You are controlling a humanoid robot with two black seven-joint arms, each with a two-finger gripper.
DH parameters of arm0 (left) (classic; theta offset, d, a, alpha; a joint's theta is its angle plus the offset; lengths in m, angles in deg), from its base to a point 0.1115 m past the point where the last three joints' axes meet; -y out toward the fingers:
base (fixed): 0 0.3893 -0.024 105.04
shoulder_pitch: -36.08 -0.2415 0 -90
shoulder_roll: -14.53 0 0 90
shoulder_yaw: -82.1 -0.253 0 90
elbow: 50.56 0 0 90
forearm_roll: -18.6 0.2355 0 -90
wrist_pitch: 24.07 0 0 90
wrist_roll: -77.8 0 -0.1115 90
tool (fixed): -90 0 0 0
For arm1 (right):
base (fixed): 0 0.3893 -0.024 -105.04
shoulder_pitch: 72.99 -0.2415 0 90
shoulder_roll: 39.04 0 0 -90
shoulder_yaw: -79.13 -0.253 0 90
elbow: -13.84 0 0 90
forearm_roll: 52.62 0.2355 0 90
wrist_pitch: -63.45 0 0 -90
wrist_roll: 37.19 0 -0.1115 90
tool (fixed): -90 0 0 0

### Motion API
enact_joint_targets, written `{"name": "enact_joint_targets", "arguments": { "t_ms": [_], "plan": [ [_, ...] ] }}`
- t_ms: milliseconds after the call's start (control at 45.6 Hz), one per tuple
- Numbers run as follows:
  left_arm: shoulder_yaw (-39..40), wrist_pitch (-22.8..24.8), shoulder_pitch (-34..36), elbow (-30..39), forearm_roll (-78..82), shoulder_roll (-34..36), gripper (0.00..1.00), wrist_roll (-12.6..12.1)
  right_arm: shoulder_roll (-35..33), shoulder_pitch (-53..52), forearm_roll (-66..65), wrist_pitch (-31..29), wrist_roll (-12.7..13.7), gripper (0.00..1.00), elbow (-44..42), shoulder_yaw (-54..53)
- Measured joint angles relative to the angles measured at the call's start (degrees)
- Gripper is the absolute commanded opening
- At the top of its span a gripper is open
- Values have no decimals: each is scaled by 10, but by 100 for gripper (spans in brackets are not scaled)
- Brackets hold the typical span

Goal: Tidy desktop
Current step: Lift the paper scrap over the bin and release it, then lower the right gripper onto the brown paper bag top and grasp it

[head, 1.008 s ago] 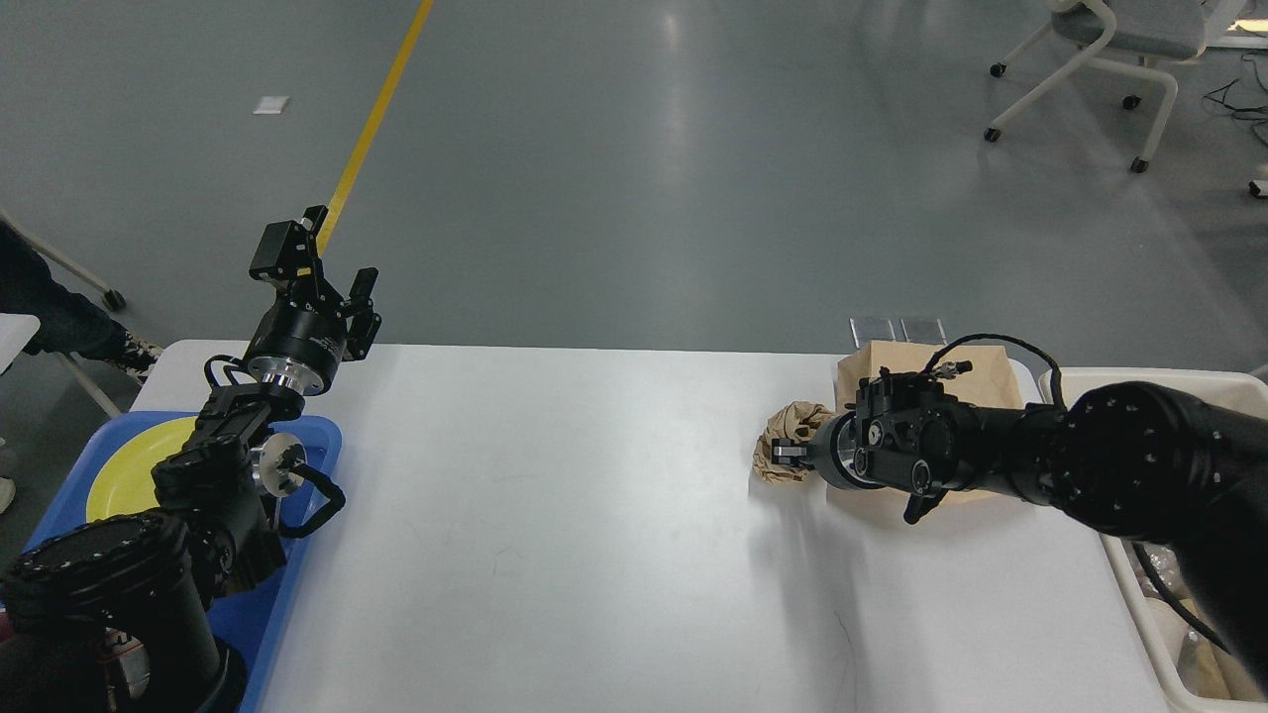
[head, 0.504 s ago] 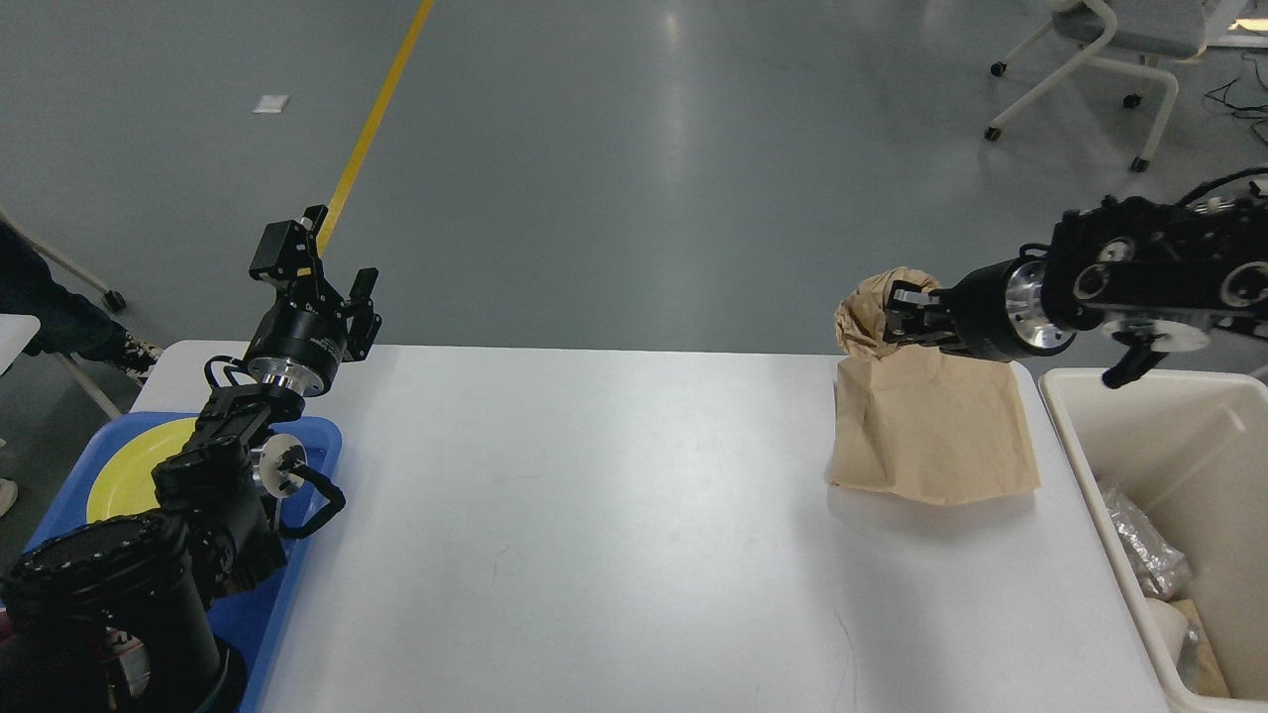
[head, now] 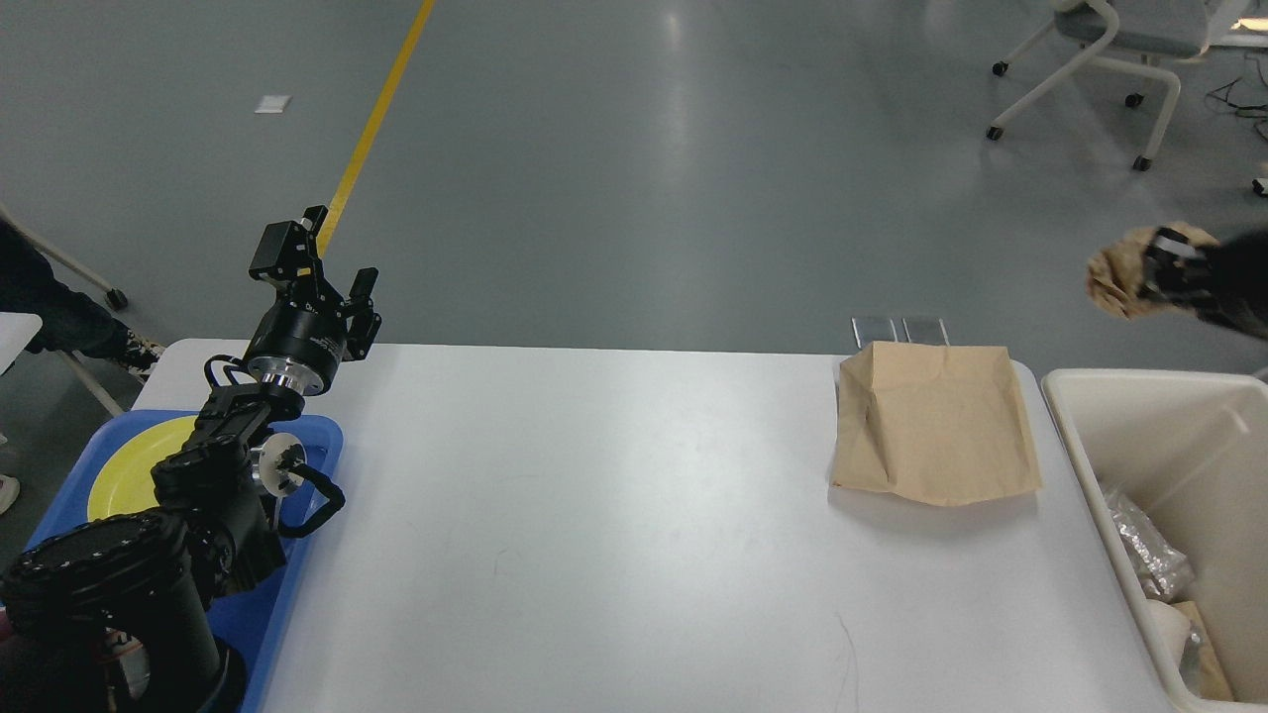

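Observation:
The white desktop (head: 614, 535) fills the middle of the head view. A flat brown paper bag (head: 931, 426) lies on it at the back right. My right gripper (head: 1154, 275) is at the right edge, motion-blurred and raised in the air above the far end of the cream-white bin (head: 1075, 426). It is shut on a crumpled brown paper ball (head: 1114, 279). My left gripper (head: 342, 255) is held up over the table's back left corner, open and empty.
A blue tray (head: 322, 436) with a yellow plate (head: 129, 470) sits at the left edge, partly hidden by my left arm. The bin holds crumpled wrappers (head: 1149, 564). A chair (head: 1109, 59) stands on the floor at the far right.
My right gripper closed on the paper ball beside the bag, lifted it and carried it up and to the right, over the bin. The left arm has not moved.

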Motion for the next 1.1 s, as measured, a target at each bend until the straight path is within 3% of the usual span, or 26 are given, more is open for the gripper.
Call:
{"name": "enact_joint_targets", "arguments": {
  "t_ms": [44, 110, 197, 438, 701, 855, 1096],
  "plan": [
    [0, 0, 0, 0, 0, 0, 96, 0, -8, 45, 0, 17, 0, 3, -26, 0],
    [0, 0, 0, 0, 0, 0, 96, 0, -12, 123, 0, 39, -1, 38, -70, -2],
    [0, 0, 0, 0, 0, 0, 96, 0, -7, 236, 0, 59, -3, 99, -136, -21],
    [0, 0, 0, 0, 0, 0, 96, 0, 42, 419, -1, 76, -4, 100, -258, -108],
    [0, 0, 0, 0, 0, 0, 96, 0, 73, 447, -1, 76, -5, 100, -277, -127],
    [0, 0, 0, 0, 0, 0, 96, 0, 106, 386, -8, 70, -5, 100, -247, -120],
    [0, 0, 0, 0, 0, 0, 96, 0, 134, 124, -70, 66, -4, 100, -36, -11]
  ]
}}
